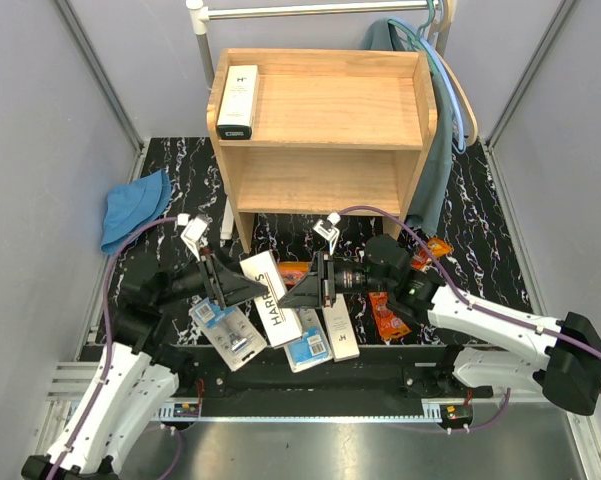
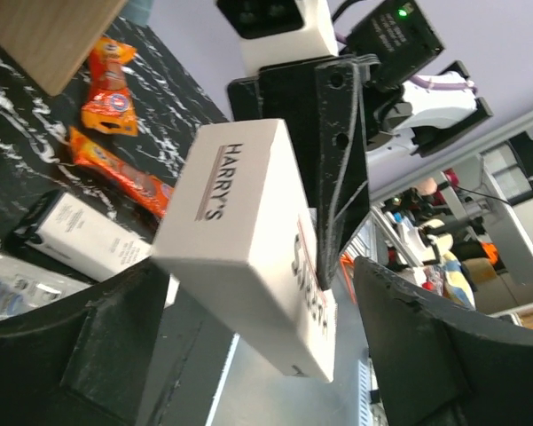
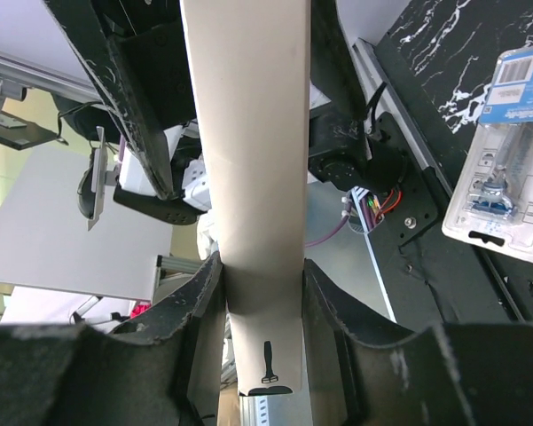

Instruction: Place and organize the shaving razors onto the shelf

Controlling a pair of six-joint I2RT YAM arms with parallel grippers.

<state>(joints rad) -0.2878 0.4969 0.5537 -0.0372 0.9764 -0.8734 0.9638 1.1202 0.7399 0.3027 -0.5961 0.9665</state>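
Note:
A long white Harry's razor box [image 1: 277, 298] hangs tilted above the table's front edge between both arms. My right gripper [image 3: 259, 284] is shut on one end of this box [image 3: 248, 133], a finger pressed flat on each side. My left gripper [image 2: 262, 297] stands open around the other end of the box [image 2: 248, 231], with gaps at both fingers. In the top view the left gripper [image 1: 248, 287] and the right gripper [image 1: 298, 290] face each other. The wooden shelf [image 1: 330, 105] holds one white box [image 1: 237, 100] on its top tier, at the left.
On the black marbled table lie another white box [image 1: 340, 328], two blister cards [image 1: 228, 332] [image 1: 308, 350] and orange pouches [image 1: 388, 315] [image 1: 435, 250] [image 1: 293, 270]. A blue hat [image 1: 135, 208] lies at the left. A clothes rail [image 1: 310, 10] and a hanging grey garment [image 1: 440, 160] stand behind the shelf.

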